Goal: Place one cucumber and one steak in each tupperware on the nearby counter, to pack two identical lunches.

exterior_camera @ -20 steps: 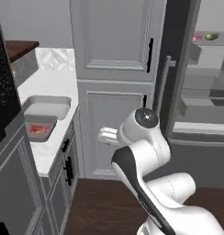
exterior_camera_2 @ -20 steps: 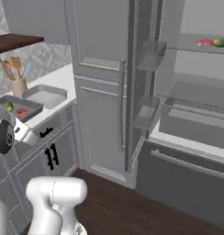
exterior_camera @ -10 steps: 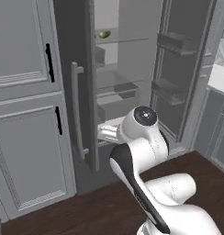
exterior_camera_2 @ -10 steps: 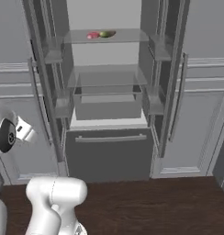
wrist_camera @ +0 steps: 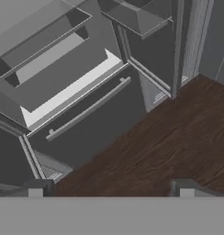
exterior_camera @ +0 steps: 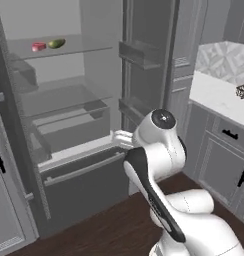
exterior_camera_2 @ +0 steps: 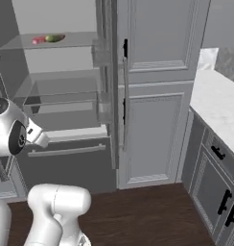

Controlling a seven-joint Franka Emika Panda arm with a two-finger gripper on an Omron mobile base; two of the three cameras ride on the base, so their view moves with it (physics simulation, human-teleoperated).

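Fetch step, judged: 1 steak (exterior_camera: 38, 46) and 1 cucumber (exterior_camera: 56, 43) on fridge shelf (exterior_camera: 69, 48). Claw (wrist_camera: 110, 190) spread, empty; next, reach up.

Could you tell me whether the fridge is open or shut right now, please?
Open. The fridge interior is exposed, a steak and a cucumber lie on its top shelf, and the door bins face outward.

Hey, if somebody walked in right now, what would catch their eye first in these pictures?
Probably the open fridge, with a steak and a cucumber side by side on its top glass shelf. Next, the white arm in front of it, and the marble counter off to the right.
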